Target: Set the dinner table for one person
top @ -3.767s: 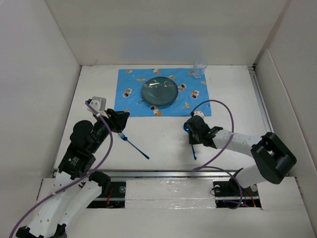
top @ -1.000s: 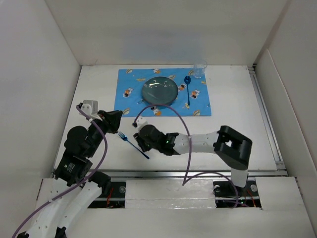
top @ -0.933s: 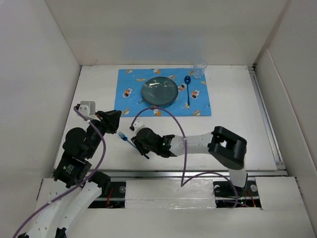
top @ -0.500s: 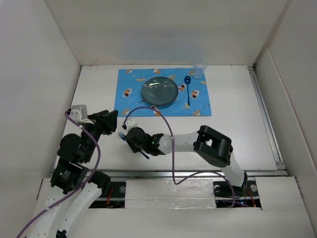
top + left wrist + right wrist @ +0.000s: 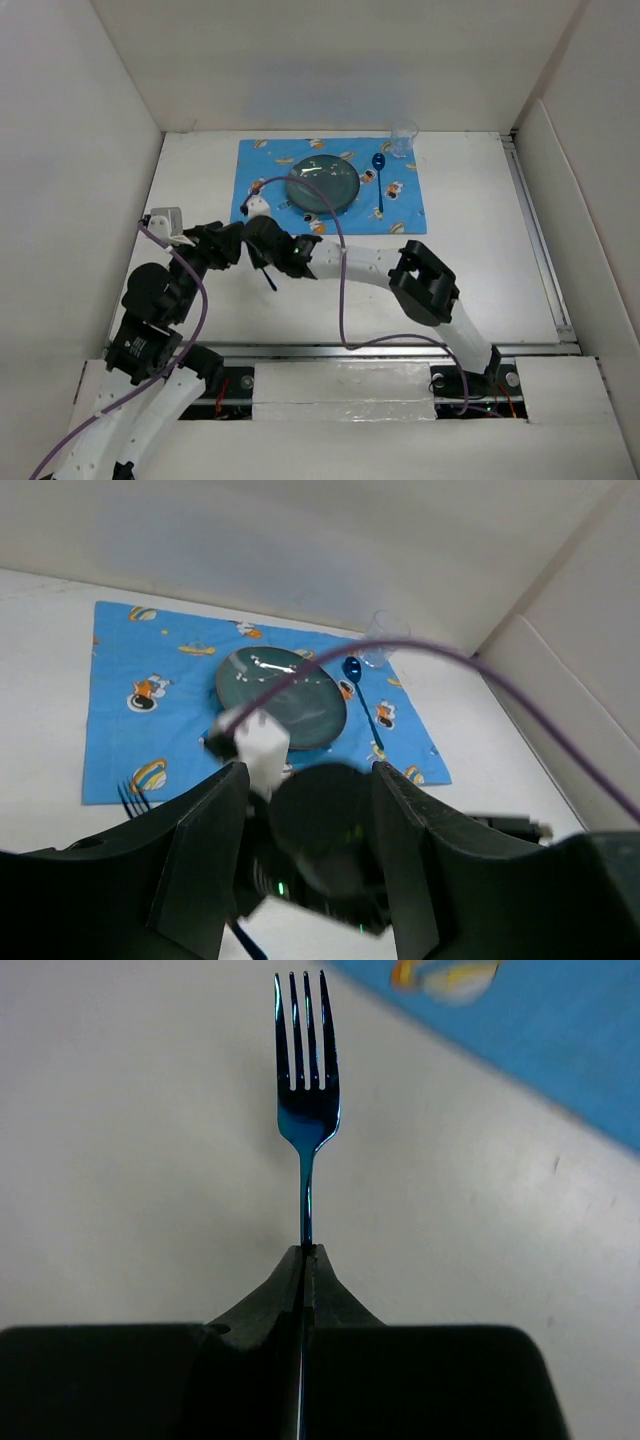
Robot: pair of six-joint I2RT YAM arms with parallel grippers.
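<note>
My right gripper is shut on the handle of a blue metallic fork, tines pointing away, held over the white dinner table. In the top view the right arm reaches far left, with its gripper just below the left corner of the blue placemat. The fork's handle end sticks out behind it. My left gripper is open and empty right beside it. In the left wrist view its fingers frame the right wrist.
On the placemat sits a dark teal plate with a blue spoon to its right. A clear cup stands at the mat's far right corner. White walls enclose the table.
My right gripper reached left, closed on the fork and carried it up toward the placemat's left side. The spoon now lies on the mat. The left arm drew back slightly.
</note>
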